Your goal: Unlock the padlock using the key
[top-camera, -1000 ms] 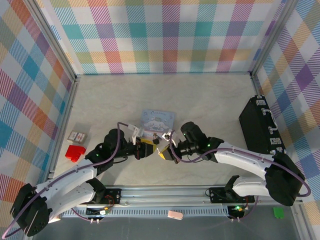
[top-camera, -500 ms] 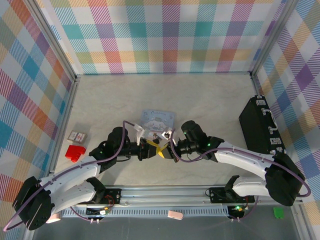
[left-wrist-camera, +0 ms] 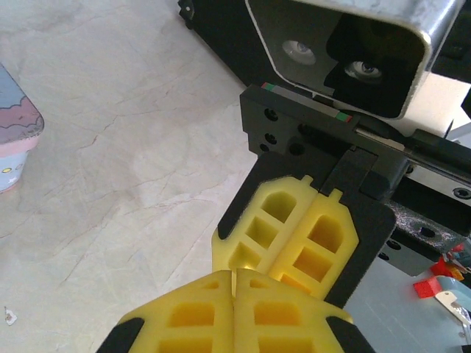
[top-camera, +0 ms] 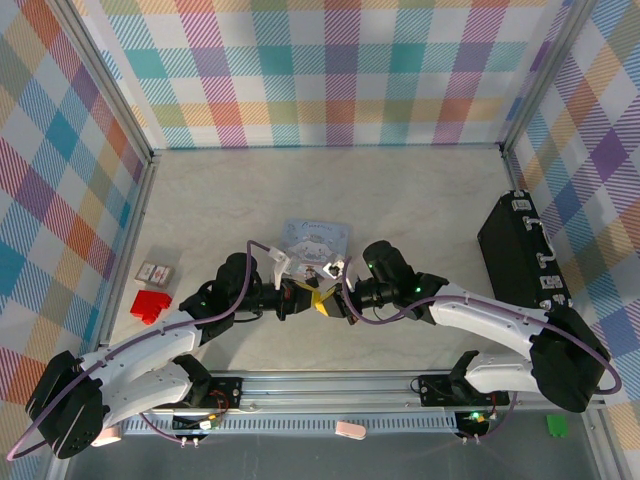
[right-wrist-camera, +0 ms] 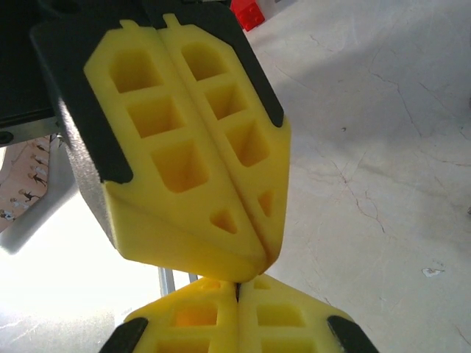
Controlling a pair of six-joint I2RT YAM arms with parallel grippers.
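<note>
Meeting point of left tool and right tool: just in front of the tin, at the near middle of the desk; nose to nose, yellow tips touching.
Left tool: clenched; in the right wrist view both yellow fingers pressed flat along one seam, tips down against the right tool's own tips; cannot tell whether anything is pinched inside.
Right tool: clenched likewise; in the left wrist view its fingers closed on each other, tips against the left tool's; cannot tell whether anything is pinched inside.
Padlock and key: too small or too hidden to pick out; somewhere about the joined tips or the tin, cannot tell which.
Tin: pastel blue and lilac, flat on the desk, just beyond both tools; rounded corner at the left edge of the left wrist view.
Black case: right side of the desk by the wall, well apart from the tools.
Red block: left side of the desk, near the wall.
Small box: just behind the red block.
</note>
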